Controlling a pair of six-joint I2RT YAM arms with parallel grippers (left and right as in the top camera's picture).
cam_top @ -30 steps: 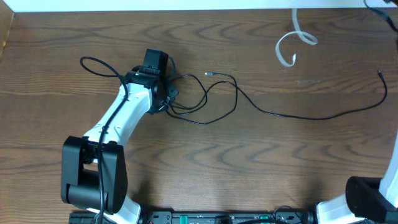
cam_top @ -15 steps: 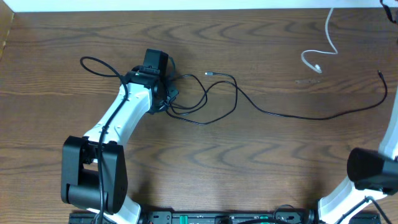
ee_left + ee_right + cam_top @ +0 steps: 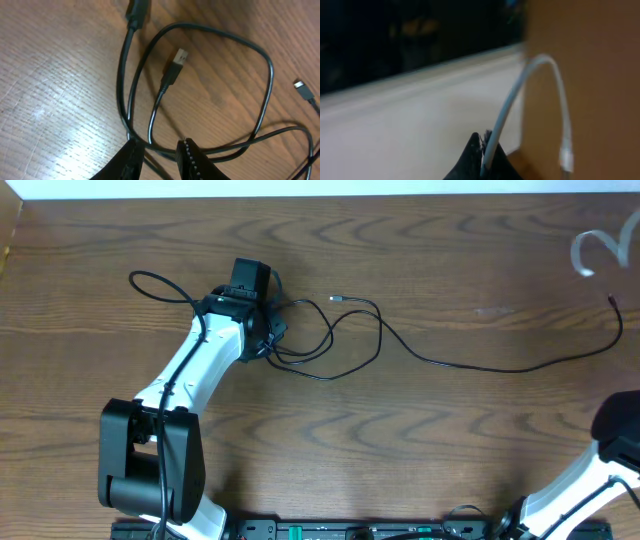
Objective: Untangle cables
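as left gripper (image 3: 160, 152) loosens, white cable (image 3: 506, 107) has swung right

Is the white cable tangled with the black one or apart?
Apart. The white cable hangs at the right edge, pinched in the right gripper; the black cable lies on the table, clear of it.

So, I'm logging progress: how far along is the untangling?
Done: the white cable is well apart from the black cable, over at the far right. In hand: the right fingers pinch the white one; the left fingers stand part open above black strands. Left: the black cable's loops by the left arm cross over each other.
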